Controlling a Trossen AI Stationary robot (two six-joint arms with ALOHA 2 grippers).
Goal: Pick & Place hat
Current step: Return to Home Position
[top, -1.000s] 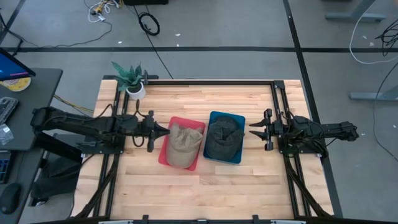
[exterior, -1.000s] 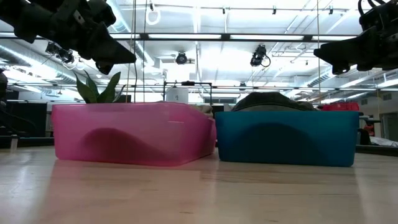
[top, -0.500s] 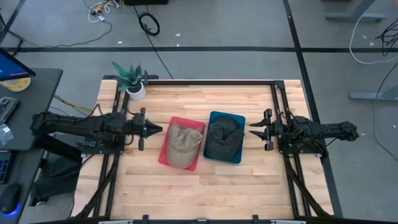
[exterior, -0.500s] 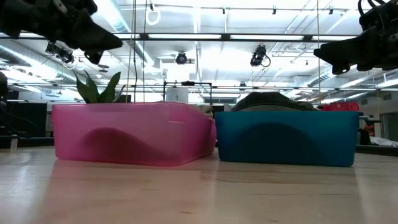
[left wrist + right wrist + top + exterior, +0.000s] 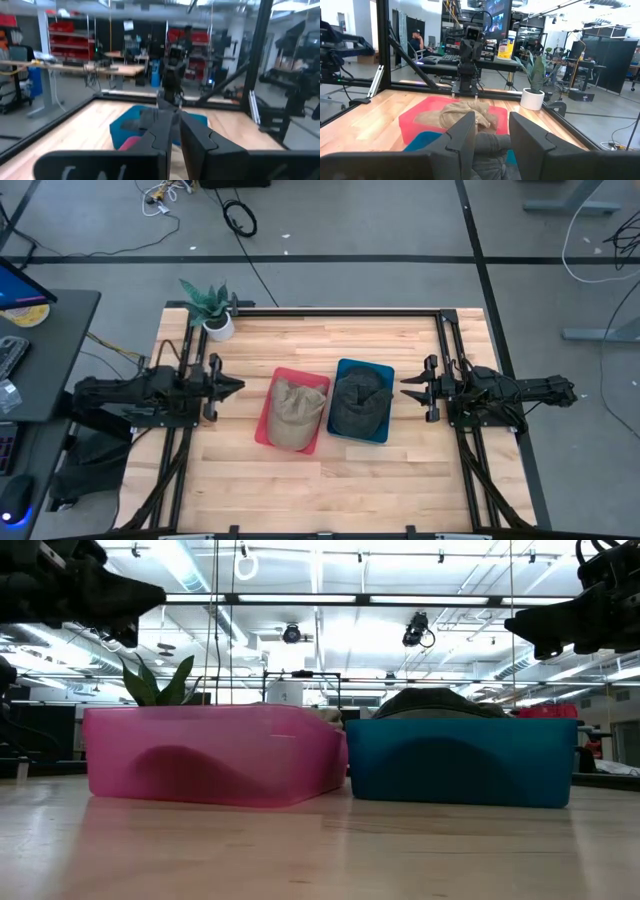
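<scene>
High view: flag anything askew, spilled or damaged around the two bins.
Nothing spilled or damaged. The red bin and blue bin both sit slightly turned against the table edges, and the black cap bulges above its bin's rim.

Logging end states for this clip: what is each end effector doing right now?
Left end effector: shut, holding nothing, left of the red bin.
Right end effector: open, empty, right of the blue bin.
</scene>
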